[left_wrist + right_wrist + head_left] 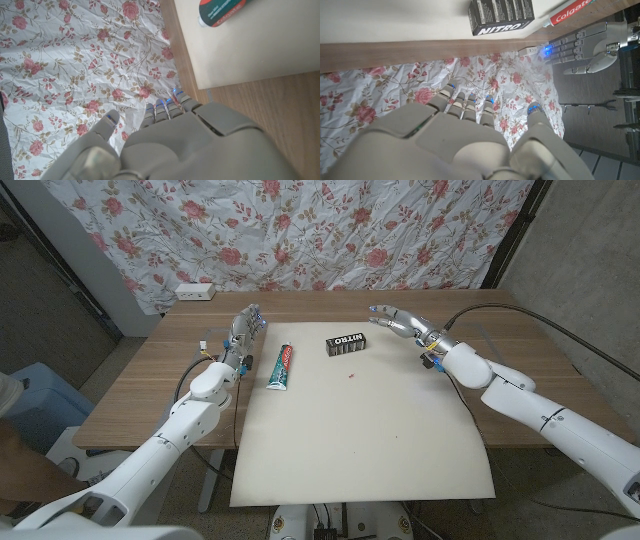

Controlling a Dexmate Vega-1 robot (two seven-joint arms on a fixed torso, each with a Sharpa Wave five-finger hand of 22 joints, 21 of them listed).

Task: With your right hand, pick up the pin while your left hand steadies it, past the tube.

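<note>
— Floral cloth (330, 230) hangs behind a wooden bench (150, 370), with a pale mat (360, 430) over its middle and a white power strip (195, 293) at the far left corner.

— And the pin?

— A tiny red speck, the pin (351, 376), lies on the mat, right of the tube (282, 367) and nearer than the black box (347, 342).

— The hands?

— Left hand (245, 332) stands just left of the tube, fingers straight, holding nothing. Right hand (398, 321) hovers far right, fingers spread, empty.
</note>
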